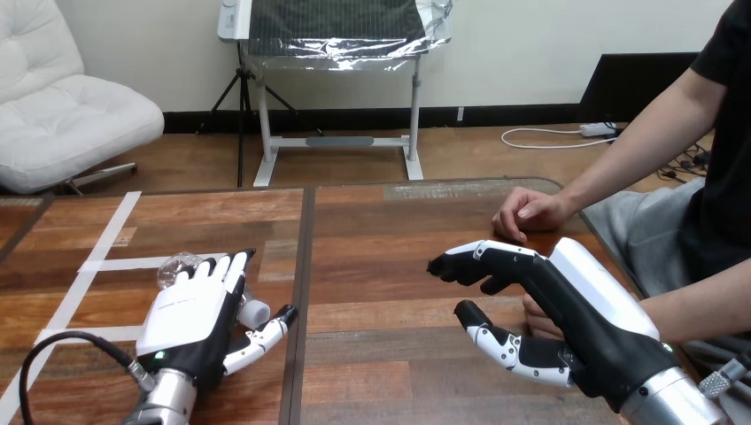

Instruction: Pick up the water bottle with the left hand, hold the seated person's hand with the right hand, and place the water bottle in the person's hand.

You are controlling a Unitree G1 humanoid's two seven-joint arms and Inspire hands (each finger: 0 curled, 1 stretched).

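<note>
A clear water bottle with a white cap lies on its side on the wooden table at the lower left. My left hand rests flat over it with straight fingers, thumb spread beside the cap, so most of the bottle is hidden. My right hand hovers at the lower right, open, fingers reaching left and thumb below. A bit of the person's hand shows between its palm and thumb; no finger curls round it. The person's other hand rests loosely closed on the table farther back.
White tape lines mark the table's left part. A dark seam runs down the table's middle. The person's forearms come in from the right edge. Bare wood lies between my two hands.
</note>
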